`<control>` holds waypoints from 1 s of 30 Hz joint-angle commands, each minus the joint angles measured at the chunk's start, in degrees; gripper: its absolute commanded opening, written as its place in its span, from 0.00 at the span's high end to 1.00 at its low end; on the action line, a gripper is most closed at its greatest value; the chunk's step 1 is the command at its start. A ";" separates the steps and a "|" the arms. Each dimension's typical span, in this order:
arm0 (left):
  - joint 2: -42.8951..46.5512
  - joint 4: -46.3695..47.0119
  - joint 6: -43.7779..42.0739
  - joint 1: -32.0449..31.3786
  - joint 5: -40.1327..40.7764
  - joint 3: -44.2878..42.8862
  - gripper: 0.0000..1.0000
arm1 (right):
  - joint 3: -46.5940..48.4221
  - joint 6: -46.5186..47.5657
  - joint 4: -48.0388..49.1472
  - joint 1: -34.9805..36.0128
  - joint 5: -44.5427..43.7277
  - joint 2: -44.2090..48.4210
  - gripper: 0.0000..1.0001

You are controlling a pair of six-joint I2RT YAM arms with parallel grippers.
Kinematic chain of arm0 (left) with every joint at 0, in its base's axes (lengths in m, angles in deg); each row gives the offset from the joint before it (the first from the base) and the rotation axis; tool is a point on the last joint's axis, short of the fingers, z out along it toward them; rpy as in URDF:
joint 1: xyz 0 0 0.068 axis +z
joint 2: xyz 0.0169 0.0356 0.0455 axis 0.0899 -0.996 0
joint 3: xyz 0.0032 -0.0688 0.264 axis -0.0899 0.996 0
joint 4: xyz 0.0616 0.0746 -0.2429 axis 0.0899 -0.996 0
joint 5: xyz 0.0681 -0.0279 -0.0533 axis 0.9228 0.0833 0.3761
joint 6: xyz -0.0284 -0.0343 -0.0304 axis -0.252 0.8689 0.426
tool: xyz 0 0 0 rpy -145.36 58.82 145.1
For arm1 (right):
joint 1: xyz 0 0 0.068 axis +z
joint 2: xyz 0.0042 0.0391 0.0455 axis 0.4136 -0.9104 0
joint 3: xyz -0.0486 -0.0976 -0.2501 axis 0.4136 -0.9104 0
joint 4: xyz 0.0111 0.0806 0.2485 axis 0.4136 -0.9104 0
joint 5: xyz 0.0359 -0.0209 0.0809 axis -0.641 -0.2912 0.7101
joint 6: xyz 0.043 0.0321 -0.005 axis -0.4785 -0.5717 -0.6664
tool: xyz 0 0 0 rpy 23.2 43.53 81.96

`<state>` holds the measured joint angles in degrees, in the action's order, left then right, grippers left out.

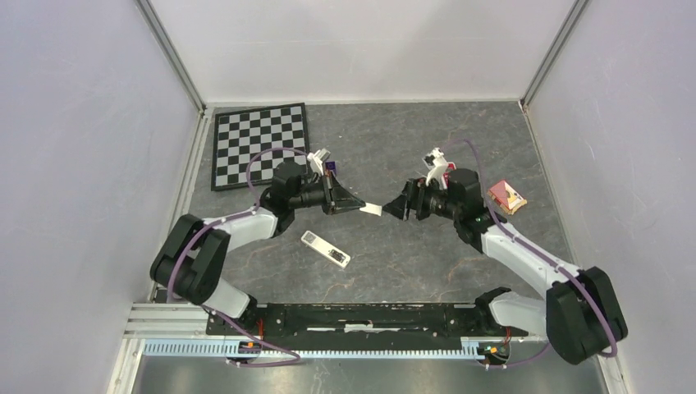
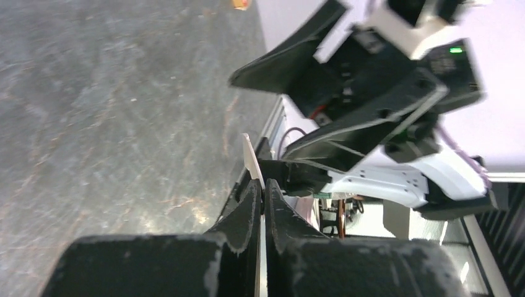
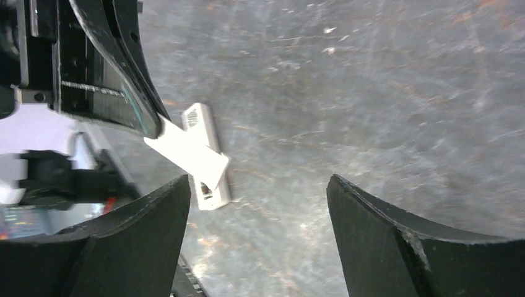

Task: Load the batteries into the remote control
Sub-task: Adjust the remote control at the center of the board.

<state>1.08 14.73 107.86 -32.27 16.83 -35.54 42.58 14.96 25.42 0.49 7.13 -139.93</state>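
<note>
The white remote control lies flat on the grey table, in front of the left arm; it also shows in the right wrist view, with an open hollow at its near end. My left gripper is held above the table, shut on a thin flat white plate that sticks out past its tips. My right gripper is open and empty, facing the plate's free end, a short gap away. The plate hangs just off its left finger. No batteries are in view.
A chessboard lies at the back left. A red-and-tan packet lies to the right of the right arm. A small purple object sits by the left wrist. White walls enclose the table on three sides.
</note>
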 commanded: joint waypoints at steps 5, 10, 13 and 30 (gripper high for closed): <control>8.96 -5.74 2.28 0.30 -4.80 -6.31 0.98 | -7.50 -20.51 25.66 -1.29 12.15 8.56 0.24; 9.62 -3.83 6.84 0.30 -4.98 -5.96 0.98 | -7.87 -24.53 30.42 -1.29 14.57 9.12 0.31; 10.36 -3.59 7.95 0.26 -4.28 -5.73 0.98 | -7.23 -26.67 32.48 -1.27 16.44 7.89 0.38; 13.86 -2.96 9.59 0.16 -3.24 -4.64 0.98 | -6.73 -27.08 32.68 -1.23 16.11 3.86 0.40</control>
<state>12.58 10.16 115.29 -32.16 14.23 -40.55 34.32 -11.44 55.30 -0.75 22.94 -135.04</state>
